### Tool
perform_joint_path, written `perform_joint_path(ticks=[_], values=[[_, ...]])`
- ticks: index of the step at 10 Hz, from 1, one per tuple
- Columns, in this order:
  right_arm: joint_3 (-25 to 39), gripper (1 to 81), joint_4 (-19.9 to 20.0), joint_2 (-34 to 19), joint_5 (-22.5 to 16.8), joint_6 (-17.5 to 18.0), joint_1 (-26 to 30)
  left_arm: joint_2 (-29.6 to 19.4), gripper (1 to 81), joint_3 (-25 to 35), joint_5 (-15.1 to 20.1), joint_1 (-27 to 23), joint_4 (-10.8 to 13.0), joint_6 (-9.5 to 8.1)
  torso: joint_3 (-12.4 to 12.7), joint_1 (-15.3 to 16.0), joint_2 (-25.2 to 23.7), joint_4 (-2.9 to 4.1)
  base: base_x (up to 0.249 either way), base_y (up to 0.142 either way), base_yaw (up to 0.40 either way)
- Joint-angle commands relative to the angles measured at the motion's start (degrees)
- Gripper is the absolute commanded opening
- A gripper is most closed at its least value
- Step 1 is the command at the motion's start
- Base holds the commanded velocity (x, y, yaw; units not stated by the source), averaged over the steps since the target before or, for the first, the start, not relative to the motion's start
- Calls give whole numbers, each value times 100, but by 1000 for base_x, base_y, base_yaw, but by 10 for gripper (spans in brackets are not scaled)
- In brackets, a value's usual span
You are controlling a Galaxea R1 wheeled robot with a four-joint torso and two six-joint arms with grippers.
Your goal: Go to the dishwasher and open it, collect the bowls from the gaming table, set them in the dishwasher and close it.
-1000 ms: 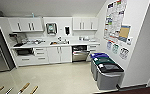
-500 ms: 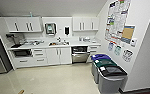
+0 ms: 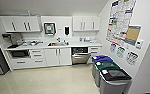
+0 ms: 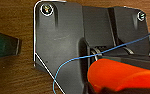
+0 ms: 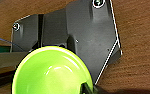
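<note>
- Head view: the dishwasher (image 3: 80, 55) sits under the counter, just beside the white sink cabinet (image 3: 58, 56) and near the row of waste bins (image 3: 108, 72). Its dark upper part with racks is exposed and the steel front shows below. I judge the door to be open and ready for loading, though the picture is too soft to be certain.
- Head view: the pale floor (image 3: 53, 80) lies between the camera and the appliance, so I judge the rig is well apart from it and loading is not yet in hand.
- Left wrist view: a red-orange rounded object (image 4: 121, 75) lies close under the wrist plate, with a blue cable (image 4: 73, 60) crossing in front. By its colour it may be the red bowl, carried in close for transport, but I cannot confirm that. I cannot tell the state of the left gripper (image 4: 97, 88). A dark green object (image 4: 3, 43) shows off to one side over a brown wood-grain surface (image 4: 13, 15).
- Right wrist view: the lime green bowl (image 5: 51, 72) is upright, its hollow facing the camera. A dark tip of the right gripper (image 5: 88, 88) overlaps its rim. I judge the gripper clamped on that rim, carrying the bowl level.
</note>
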Motion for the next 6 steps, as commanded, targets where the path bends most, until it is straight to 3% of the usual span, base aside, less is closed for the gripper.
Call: perform_joint_path(ticks=[1,6], values=[[26,10,-37,-69,-304,-31,274,-33,10,-4,382,-285,46,20,0,1,0,0,205,0,0],[26,10,-37,-69,-304,-31,265,-24,10,-4,382,-285,46,20,0,1,0,0,208,0,0]])
